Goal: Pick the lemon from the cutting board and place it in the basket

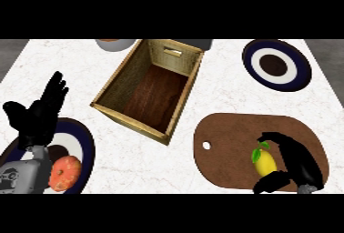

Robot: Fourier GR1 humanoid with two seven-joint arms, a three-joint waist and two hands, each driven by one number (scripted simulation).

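Note:
A yellow lemon with a green leaf lies on the brown cutting board at the lower right. My right hand is curled round it, fingers along its right side and thumb below it. The wooden basket stands open in the middle of the counter, up and to the left of the board, with nothing inside. My left hand rests open at the left edge, fingers pointing up.
An orange pumpkin-like fruit sits on a dark-rimmed plate at the lower left, under my left forearm. Another dark-rimmed plate lies at the back right. A grey bowl shows behind the basket.

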